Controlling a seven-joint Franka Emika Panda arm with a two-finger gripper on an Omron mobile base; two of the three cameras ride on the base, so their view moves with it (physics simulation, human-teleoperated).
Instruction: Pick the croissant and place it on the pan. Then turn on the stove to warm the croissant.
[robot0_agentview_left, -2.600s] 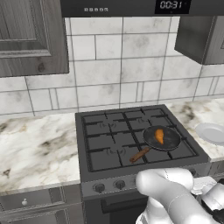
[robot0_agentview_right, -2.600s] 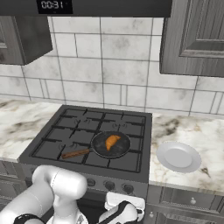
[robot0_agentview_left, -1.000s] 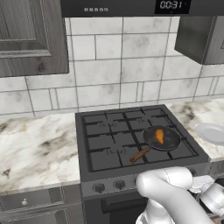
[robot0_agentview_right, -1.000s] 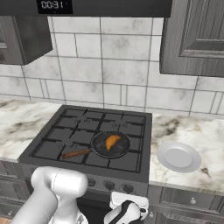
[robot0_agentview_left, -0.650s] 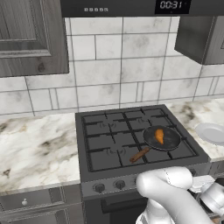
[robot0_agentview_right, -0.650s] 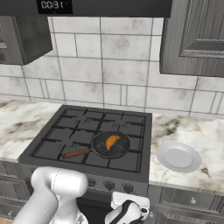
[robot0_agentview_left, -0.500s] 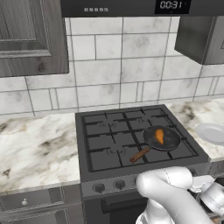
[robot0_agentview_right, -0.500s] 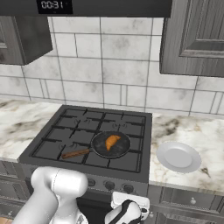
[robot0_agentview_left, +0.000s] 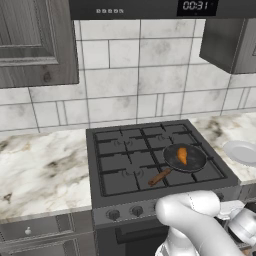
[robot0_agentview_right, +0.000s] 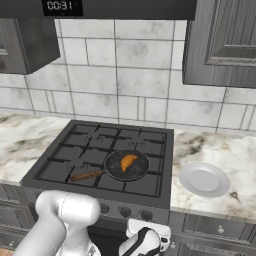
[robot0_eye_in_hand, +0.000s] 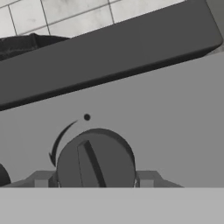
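The orange-brown croissant (robot0_agentview_left: 182, 155) (robot0_agentview_right: 128, 162) lies inside the black pan (robot0_agentview_left: 172, 159) (robot0_agentview_right: 116, 167), which rests on the front right burner of the stove (robot0_agentview_left: 125, 160) (robot0_agentview_right: 85, 150). Its wooden handle points toward the front left. My gripper (robot0_eye_in_hand: 94, 181) (robot0_agentview_right: 145, 240) is low in front of the stove's control panel. In the hand view a round dark knob (robot0_eye_in_hand: 96, 159) sits between the two fingertips, which press against its left and right sides. The knob's ridge stands nearly upright, tilted slightly left, below a small dot mark.
A round white plate (robot0_agentview_left: 242, 151) (robot0_agentview_right: 204, 180) lies on the marble counter right of the stove. More knobs (robot0_agentview_right: 122, 212) line the front panel. Dark cabinets and a microwave hang above, and marble counter stretches to the left.
The hand stays in front of the knob panel, barely shifted. Croissant, pan and plate have not moved.
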